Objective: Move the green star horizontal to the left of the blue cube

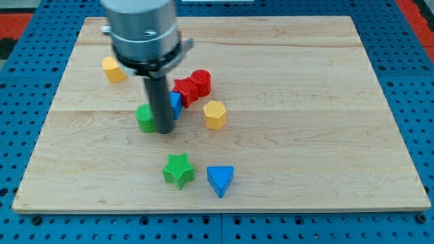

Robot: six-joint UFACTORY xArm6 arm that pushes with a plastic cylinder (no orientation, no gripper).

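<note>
The green star (178, 169) lies near the view's bottom, left of centre on the wooden board (325, 135). The blue cube (175, 105) is mostly hidden behind my rod, above the star. My tip (163, 130) rests on the board between a green block (144, 118) on its left and the blue cube on its right, touching or nearly touching both. The tip is well above the green star, apart from it.
A blue triangular block (220, 180) lies right of the green star. A red star (185, 89) and a red cylinder (201, 81) sit right of the rod. A yellow hexagonal block (215, 114) lies below them. Another yellow block (113, 69) is at upper left.
</note>
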